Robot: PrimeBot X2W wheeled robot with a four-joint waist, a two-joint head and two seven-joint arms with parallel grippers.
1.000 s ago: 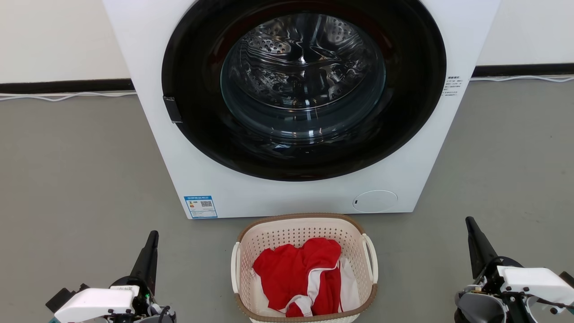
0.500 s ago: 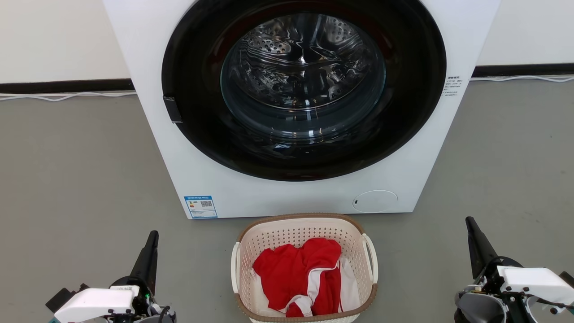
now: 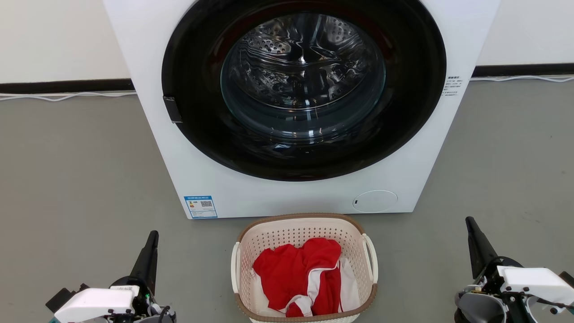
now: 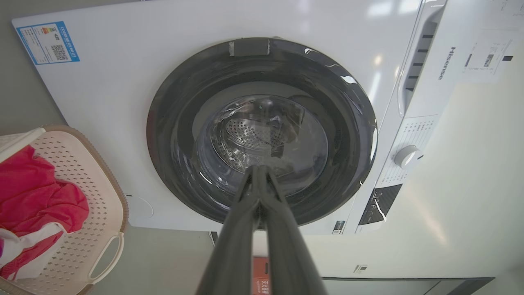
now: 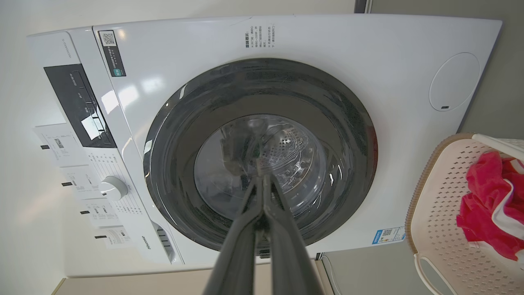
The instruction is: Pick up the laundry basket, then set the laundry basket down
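Pickup not begun: the laundry basket [image 3: 291, 234] sits on the floor [image 3: 89, 179] (clothes [image 3: 296, 269] inside); left pincer [image 3: 153, 237] and right pincer [image 3: 470, 223] are closed, empty. Next, they likely open and reach its handles [image 3: 373, 258].

left pincer [image 3: 154, 237]: long matte dark fingers tapering to a point
right pincer [image 3: 470, 222]: same dark tapered fingers
wrist shells [image 3: 96, 303]: white, blocky, with small black screws [image 3: 508, 277] on the right one
cables [image 3: 547, 304]: thin, black, looping beside right shell
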